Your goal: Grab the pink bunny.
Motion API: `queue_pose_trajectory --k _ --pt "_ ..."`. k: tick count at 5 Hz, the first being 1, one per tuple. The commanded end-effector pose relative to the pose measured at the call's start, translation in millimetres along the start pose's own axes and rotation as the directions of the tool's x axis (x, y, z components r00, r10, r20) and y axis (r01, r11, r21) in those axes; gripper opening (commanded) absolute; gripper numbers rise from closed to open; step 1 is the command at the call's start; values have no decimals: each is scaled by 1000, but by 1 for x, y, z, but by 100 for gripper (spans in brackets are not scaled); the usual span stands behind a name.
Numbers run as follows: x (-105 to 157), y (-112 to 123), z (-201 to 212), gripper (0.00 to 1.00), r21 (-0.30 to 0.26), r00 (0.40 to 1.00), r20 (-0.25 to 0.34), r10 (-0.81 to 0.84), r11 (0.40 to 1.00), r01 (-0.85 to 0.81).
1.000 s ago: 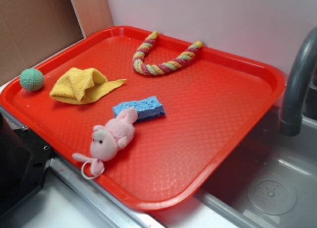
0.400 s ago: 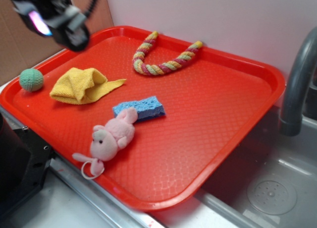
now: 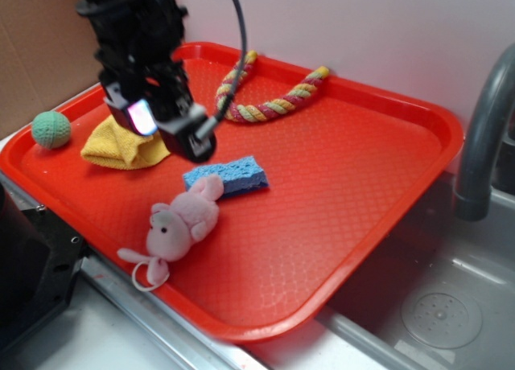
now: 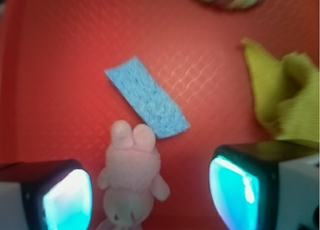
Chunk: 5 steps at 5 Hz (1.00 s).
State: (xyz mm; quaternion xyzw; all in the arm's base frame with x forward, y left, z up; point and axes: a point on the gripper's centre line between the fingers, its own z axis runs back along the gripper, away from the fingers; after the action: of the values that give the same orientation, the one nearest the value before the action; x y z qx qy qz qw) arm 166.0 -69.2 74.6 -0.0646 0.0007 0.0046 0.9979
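Near left on tray (image 3: 362,249), bunny (image 3: 183,225) lies just beside sponge (image 3: 227,174), feet touching it. We hover gripper (image 4: 150,192) above, jaws wide, empty. We judge bunny light, soft, squashy: pinch plump body, not cord.

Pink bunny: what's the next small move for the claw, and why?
Probably a descent with a slight shift toward the bunny. The claw is open and above the tray, with the pink bunny between its fingers but nearer one side. The blue sponge touches the feet, so stay high on the body.
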Motion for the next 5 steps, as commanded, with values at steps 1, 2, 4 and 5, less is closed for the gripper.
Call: queue_pose_trajectory --k 1,2,4,5 --pt "2 -25 -16 100 -66 990 -75 -116 992 111" --pt "-7 -29 -12 0 -50 969 -197 -146 989 139" --pt "-12 -14 -6 100 -34 963 -248 -101 995 95" --pt "-12 -14 -6 100 -34 963 -248 -101 995 95"
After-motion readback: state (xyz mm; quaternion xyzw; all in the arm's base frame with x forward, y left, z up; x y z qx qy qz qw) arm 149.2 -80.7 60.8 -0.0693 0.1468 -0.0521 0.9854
